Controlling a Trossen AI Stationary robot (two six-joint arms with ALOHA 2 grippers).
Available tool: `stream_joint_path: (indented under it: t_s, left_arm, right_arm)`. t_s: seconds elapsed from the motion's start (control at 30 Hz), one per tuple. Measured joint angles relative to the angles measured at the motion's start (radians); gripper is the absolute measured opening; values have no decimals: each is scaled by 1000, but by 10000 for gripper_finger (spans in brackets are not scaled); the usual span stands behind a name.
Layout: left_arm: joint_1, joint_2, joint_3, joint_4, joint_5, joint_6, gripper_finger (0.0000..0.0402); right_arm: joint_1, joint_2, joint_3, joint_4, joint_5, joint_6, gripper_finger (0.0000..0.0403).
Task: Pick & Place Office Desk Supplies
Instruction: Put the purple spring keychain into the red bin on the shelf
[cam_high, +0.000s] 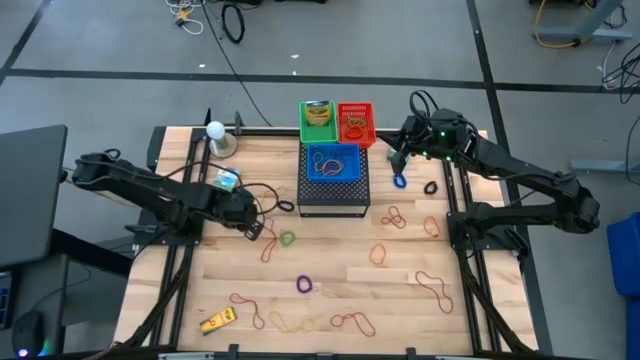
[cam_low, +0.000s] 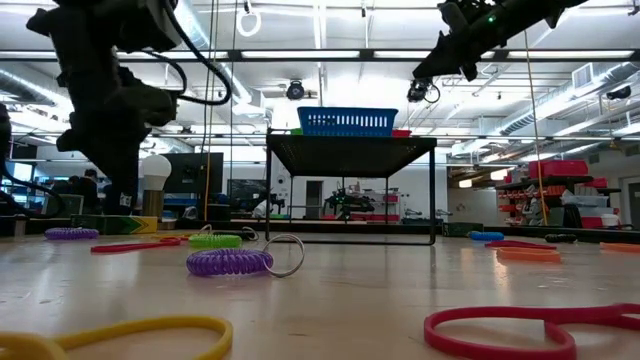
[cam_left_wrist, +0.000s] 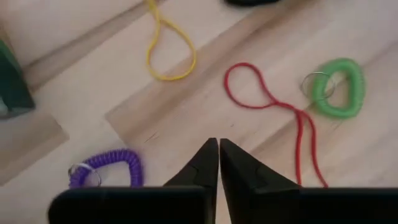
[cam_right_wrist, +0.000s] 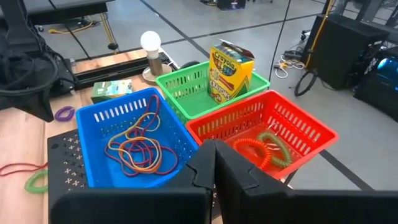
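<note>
Left gripper (cam_left_wrist: 219, 163): fingers pressed together, empty, above bare wood. Red rubber band (cam_left_wrist: 273, 112) just beyond its tips; green coil ring (cam_left_wrist: 339, 88) past that. Risk: descending closed would push the band aside. Right gripper (cam_right_wrist: 214, 163): closed, empty, beside baskets.

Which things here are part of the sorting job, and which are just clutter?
Job: rubber bands, green coil ring, purple coil ring, yellow item, blue basket, red basket, green basket.
Clutter: light bulb, black mesh box.

Grey concrete floor (cam_high: 400, 40), loose cables (cam_high: 232, 20), ceiling strip lights (cam_low: 330, 55)
</note>
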Motion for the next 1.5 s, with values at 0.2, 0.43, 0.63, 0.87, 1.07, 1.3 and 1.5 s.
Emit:
stream_joint_path:
  t_s: [0.2, 0.43, 0.63, 0.87, 1.07, 1.3, 1.5]
  left_arm:
    - [63, 13, -1, -15, 132, 55, 47]
    - [131, 12, -1, -42, 147, 57, 98]
    - [154, 11, -1, -156, 181, -32, 102]
    - [154, 12, -1, -201, 180, -27, 104]
    - [154, 33, -1, -187, 181, -19, 136]
    - [164, 91, -48, -101, 130, 17, 164]
    - [178, 141, -111, -11, 167, -23, 120]
  right_arm:
    - [0, 2, 0, 2, 0, 1, 11]
    - [0, 3, 0, 1, 0, 9, 11]
    - [0, 3, 0, 1, 0, 11, 11]
    - [0, 3, 0, 1, 0, 11, 11]
    - [0, 3, 0, 0, 0, 11, 11]
    - [0, 3, 0, 2, 2, 8, 11]
    - [0, 3, 0, 3, 5, 8, 11]
